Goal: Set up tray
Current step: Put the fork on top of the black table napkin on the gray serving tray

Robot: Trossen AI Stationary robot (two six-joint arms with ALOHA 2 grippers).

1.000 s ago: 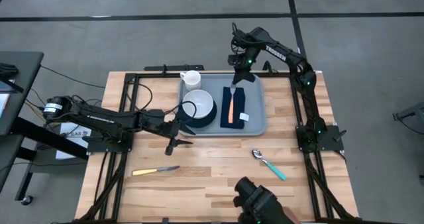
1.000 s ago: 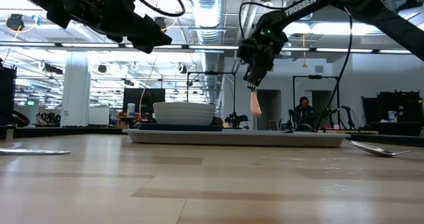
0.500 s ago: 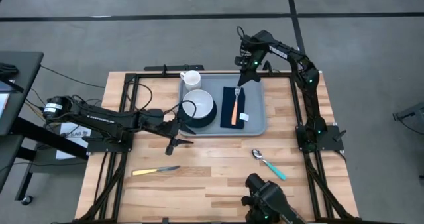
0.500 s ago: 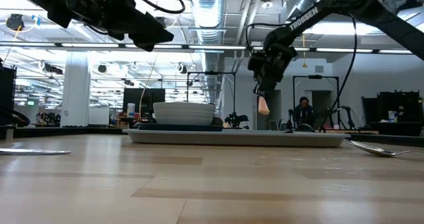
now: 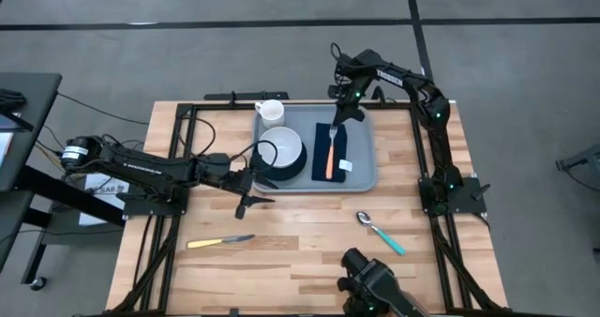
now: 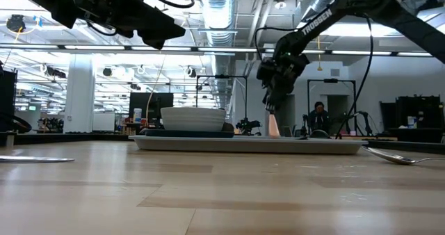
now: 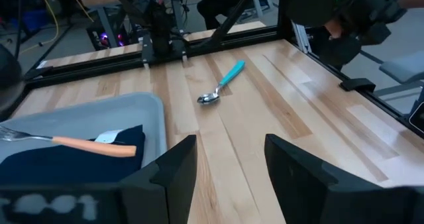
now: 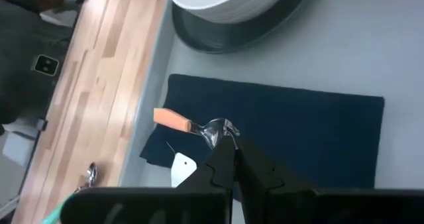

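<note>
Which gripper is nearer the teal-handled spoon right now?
Left. The left gripper hangs over bare table beside the tray's near-left corner, across the wood from the spoon. The right gripper is above the napkin, at the tray's far end.

I see a teal-handled spoon point(image 5: 380, 233) and a yellow-handled knife point(image 5: 219, 242) lying on my wooden surface point(image 5: 300, 251).

Fork point(image 8: 199, 127) tines behind right gripper point(image 8: 233, 159) jaws; tray point(image 7: 156, 114) & napkin point(image 7: 73, 159) cut by edge.
</note>
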